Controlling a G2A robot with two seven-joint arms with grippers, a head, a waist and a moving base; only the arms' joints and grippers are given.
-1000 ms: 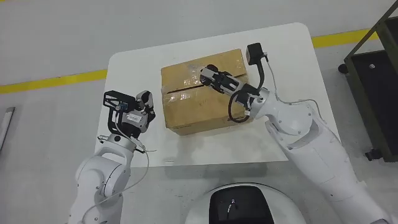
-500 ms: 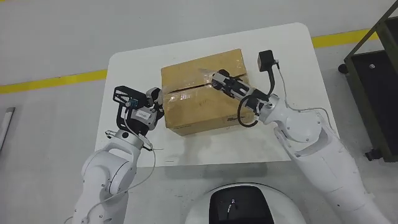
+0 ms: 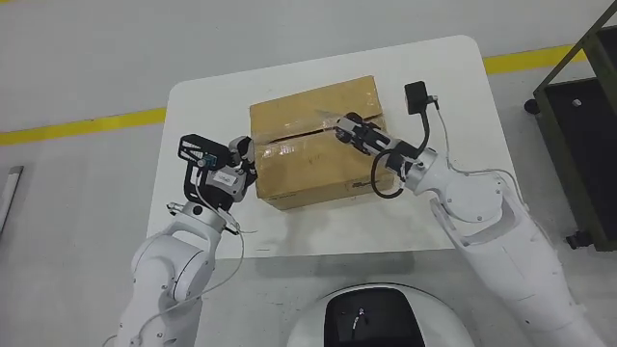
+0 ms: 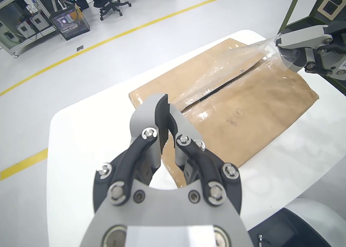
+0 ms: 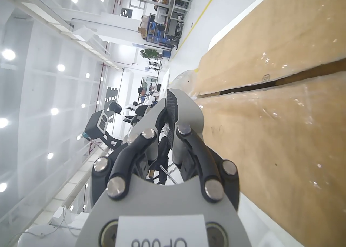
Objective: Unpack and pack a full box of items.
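The left pincer (image 4: 165,109) is clenched on nothing, its tips at the left edge of the cardboard box (image 3: 313,169). The box sits in the middle of the white table (image 3: 453,77), its top seam (image 4: 219,87) slightly gaping. Over the seam's right part, the right pincer (image 3: 341,123) grips a lifted strip of clear tape (image 4: 256,48).

On the cardboard box (image 4: 273,102), a handwritten scrawl (image 4: 234,120) was too loose to read. A white label (image 5: 161,230) behind the right gripper (image 5: 169,96) showed upside-down characters, cut off at the edge.
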